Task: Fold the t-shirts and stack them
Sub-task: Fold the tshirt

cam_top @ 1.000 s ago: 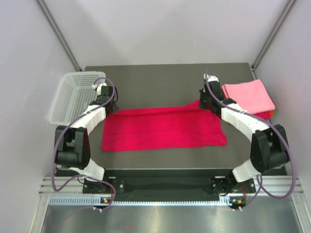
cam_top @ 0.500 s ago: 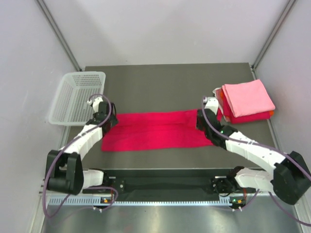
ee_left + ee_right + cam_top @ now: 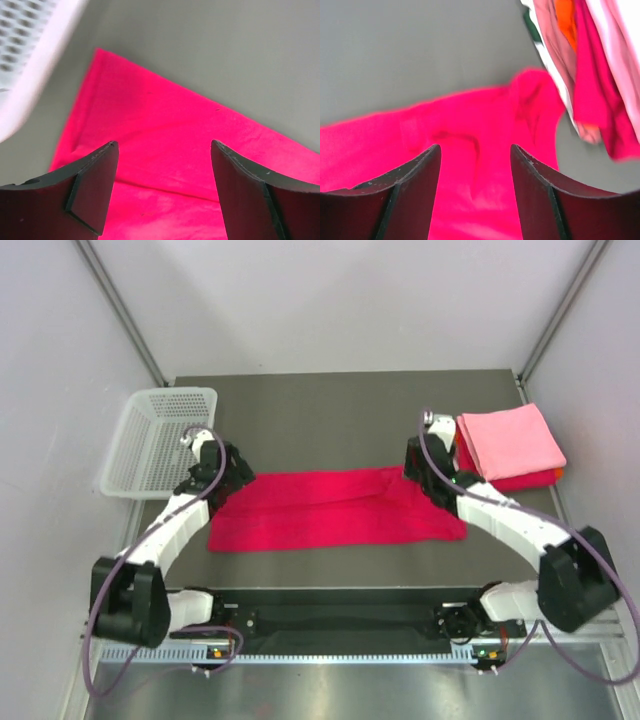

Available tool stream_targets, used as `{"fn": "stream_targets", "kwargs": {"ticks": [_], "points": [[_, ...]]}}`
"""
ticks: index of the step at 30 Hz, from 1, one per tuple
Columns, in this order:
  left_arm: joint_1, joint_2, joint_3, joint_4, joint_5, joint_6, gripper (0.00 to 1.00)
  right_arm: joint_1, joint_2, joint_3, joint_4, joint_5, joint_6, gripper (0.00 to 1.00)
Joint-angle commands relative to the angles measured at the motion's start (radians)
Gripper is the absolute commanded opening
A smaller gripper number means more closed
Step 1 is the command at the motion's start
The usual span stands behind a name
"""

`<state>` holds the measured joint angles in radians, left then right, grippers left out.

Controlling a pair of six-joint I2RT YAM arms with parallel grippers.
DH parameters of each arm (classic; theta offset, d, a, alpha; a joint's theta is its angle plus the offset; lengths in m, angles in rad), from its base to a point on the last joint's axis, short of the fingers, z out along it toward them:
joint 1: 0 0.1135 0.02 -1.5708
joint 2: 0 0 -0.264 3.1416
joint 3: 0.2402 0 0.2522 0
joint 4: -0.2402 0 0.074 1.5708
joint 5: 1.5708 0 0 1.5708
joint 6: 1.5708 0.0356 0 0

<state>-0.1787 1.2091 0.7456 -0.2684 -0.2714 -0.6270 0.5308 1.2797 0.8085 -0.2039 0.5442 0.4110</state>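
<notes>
A crimson-magenta t-shirt [image 3: 335, 508] lies folded into a long flat band across the middle of the table, also filling the left wrist view [image 3: 165, 165] and the right wrist view [image 3: 470, 165]. My left gripper [image 3: 232, 476] hovers open over its left end, nothing between the fingers [image 3: 95, 185]. Over the band's right end my right gripper [image 3: 418, 472] is open too, fingers [image 3: 415, 190] apart above the cloth. A stack of folded t-shirts [image 3: 510, 445], light pink on top with red and orange below, sits at the right; its edge [image 3: 590, 75] shows in the right wrist view.
A white perforated basket [image 3: 155, 440] stands at the left edge of the table, close to my left gripper; its rim [image 3: 30, 85] shows in the left wrist view. Grey walls close in on both sides. The dark table [image 3: 340, 410] lies bare behind the shirt.
Both grippers went from shut to open, letting go of the crimson-magenta shirt. The upper flap has been folded down, leaving a narrower band. Both arms have lifted slightly back.
</notes>
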Motion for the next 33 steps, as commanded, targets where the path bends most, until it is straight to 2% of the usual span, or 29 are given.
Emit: {"fn": "stream_targets", "kwargs": {"ticks": [1,6,8,11,15,19,25,26,27,28,33], "points": [[-0.005,0.104,0.075,0.032,0.081,0.019,0.78,-0.049,0.145,0.156,-0.029,-0.085,-0.041,0.58],[0.01,0.28,0.133,0.035,0.057,0.021,0.77,-0.153,0.303,0.286,-0.022,-0.249,-0.032,0.55],[0.036,0.34,0.138,0.037,0.078,0.01,0.75,-0.189,0.342,0.291,-0.016,-0.3,-0.009,0.55],[0.048,0.397,0.156,0.015,0.066,-0.008,0.73,-0.23,0.353,0.255,-0.015,-0.319,0.026,0.5],[0.048,0.42,0.155,-0.003,0.044,-0.03,0.73,-0.285,0.307,0.115,0.003,-0.359,0.041,0.23],[0.05,0.417,0.149,0.0,0.037,-0.028,0.73,-0.374,0.199,-0.021,0.032,-0.377,0.049,0.17],[0.051,0.409,0.172,-0.025,0.031,-0.02,0.72,-0.431,0.13,-0.078,0.011,-0.29,0.095,0.17],[0.05,0.403,0.172,-0.026,0.034,-0.017,0.72,-0.431,0.119,-0.077,0.015,-0.291,0.091,0.19],[0.05,0.394,0.173,-0.029,0.035,-0.007,0.72,-0.431,0.11,-0.077,0.021,-0.297,0.081,0.3],[0.05,0.376,0.173,-0.028,0.04,0.003,0.72,-0.427,0.087,-0.074,0.026,-0.323,0.066,0.33],[0.03,0.281,0.172,-0.032,0.107,0.035,0.74,-0.382,0.032,-0.055,0.052,-0.401,-0.004,0.41]]}}
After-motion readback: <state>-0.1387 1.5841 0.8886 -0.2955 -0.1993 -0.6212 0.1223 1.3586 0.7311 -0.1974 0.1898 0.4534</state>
